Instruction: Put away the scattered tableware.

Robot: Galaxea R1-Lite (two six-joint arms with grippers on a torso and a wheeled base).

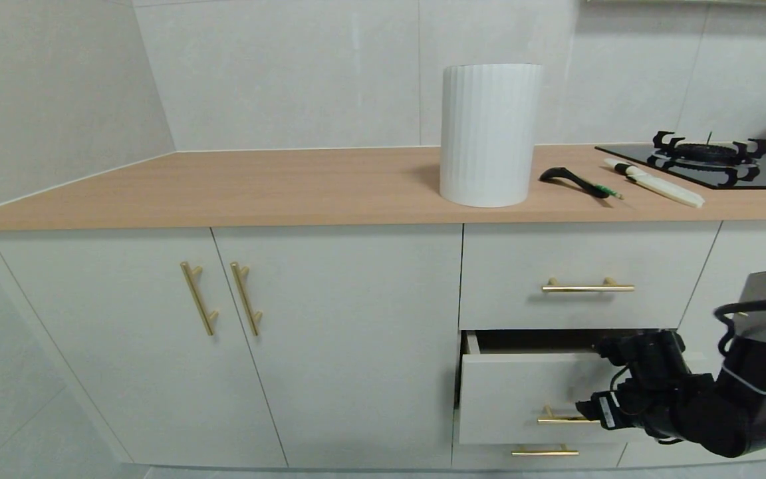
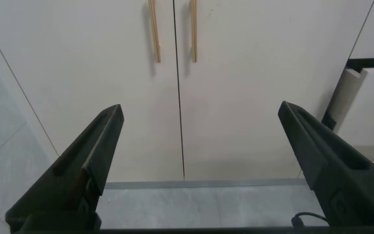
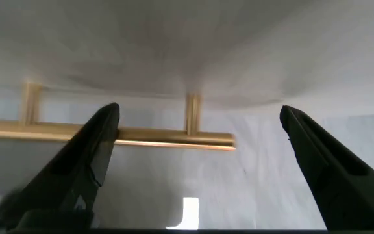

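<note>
On the wooden counter (image 1: 256, 189) lie a black spoon (image 1: 576, 181) and a white-bladed knife (image 1: 655, 183), to the right of a tall white ribbed container (image 1: 489, 133). Below them the middle drawer (image 1: 522, 392) is pulled partly out. My right gripper (image 1: 597, 407) is low at that drawer's front, beside its gold handle (image 1: 559, 418). In the right wrist view the right gripper (image 3: 198, 112) is open, with the gold handle (image 3: 128, 136) close in front of it. My left gripper (image 2: 200, 109) is open and holds nothing, facing the cabinet doors (image 2: 239, 97) near the floor.
A gas hob (image 1: 709, 159) sits at the counter's right end. The top drawer (image 1: 588, 287) is closed, and another handle (image 1: 544, 452) shows below the open drawer. Double doors with gold handles (image 1: 223, 299) are on the left. Tiled walls close off the back and left.
</note>
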